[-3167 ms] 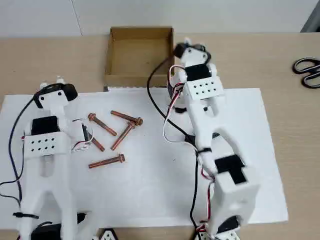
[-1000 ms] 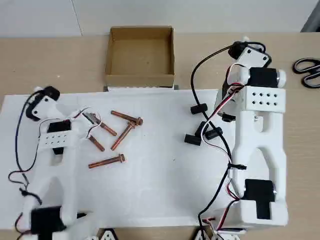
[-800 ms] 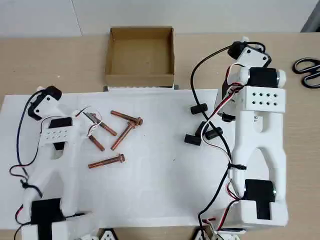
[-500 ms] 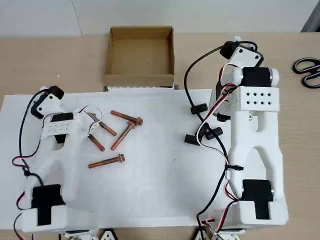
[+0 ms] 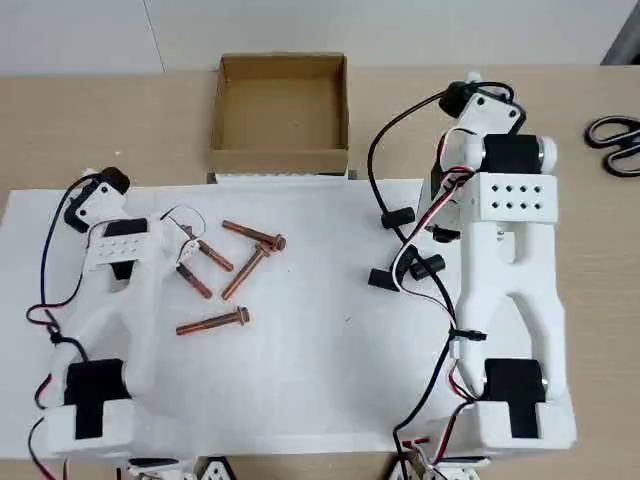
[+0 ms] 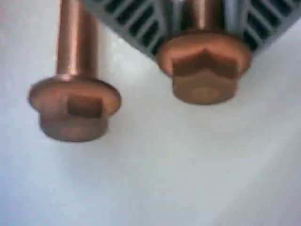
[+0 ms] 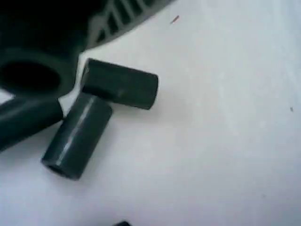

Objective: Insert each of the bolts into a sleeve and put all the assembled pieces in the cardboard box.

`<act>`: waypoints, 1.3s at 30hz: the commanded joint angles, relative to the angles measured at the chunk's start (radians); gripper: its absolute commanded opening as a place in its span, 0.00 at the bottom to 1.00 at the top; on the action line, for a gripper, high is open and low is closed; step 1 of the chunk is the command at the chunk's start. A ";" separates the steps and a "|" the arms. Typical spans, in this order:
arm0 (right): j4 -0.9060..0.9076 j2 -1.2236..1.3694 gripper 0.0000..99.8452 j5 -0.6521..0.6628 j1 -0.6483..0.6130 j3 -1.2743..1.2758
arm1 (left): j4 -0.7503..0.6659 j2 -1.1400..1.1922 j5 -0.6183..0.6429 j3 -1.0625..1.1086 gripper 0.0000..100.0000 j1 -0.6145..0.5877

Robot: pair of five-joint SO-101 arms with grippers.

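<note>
Seen from the high view, the cardboard box [image 5: 280,158] sits open at twelve o'clock off the white sheet [image 5: 300,380], and scissors [image 5: 615,140] lie on the table [image 5: 120,110] out at two o'clock. Copper bolts [image 5: 213,322] lie loose on the sheet at about nine o'clock from its middle, with the left gripper [image 5: 184,250] down among them. Black sleeves [image 5: 385,279] lie close together at two o'clock from the sheet's middle, just beside the right arm [image 5: 510,250]. In the left wrist view two bolt heads face the camera. One bolt lies free on the sheet and the other has its shank against the gripper's ribbed grey pad [image 6: 136,19] — whether it is gripped cannot be told. In the right wrist view two sleeves [image 7: 120,84] touch at their ends in a V. A third lies just beside them, close under the right gripper [image 7: 123,13] — how wide it stands cannot be told.
</note>
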 commanded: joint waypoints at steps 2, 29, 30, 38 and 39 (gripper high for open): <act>-0.015 -0.047 0.00 0.003 -0.005 -0.006 | 0.064 0.021 0.006 -0.045 0.00 0.000; -0.004 -0.058 0.00 0.008 -0.058 -0.006 | 0.430 -0.284 -0.195 -0.398 0.00 0.157; -0.004 -0.058 0.00 0.008 -0.070 -0.006 | 0.416 -0.292 -0.227 -0.398 0.00 0.157; -0.005 -0.111 0.00 0.009 -0.188 -0.008 | 0.259 -0.385 -0.471 -0.384 0.00 0.160; -0.010 -0.133 0.00 0.011 -0.199 -0.006 | 0.238 -0.394 -0.489 -0.372 0.00 0.163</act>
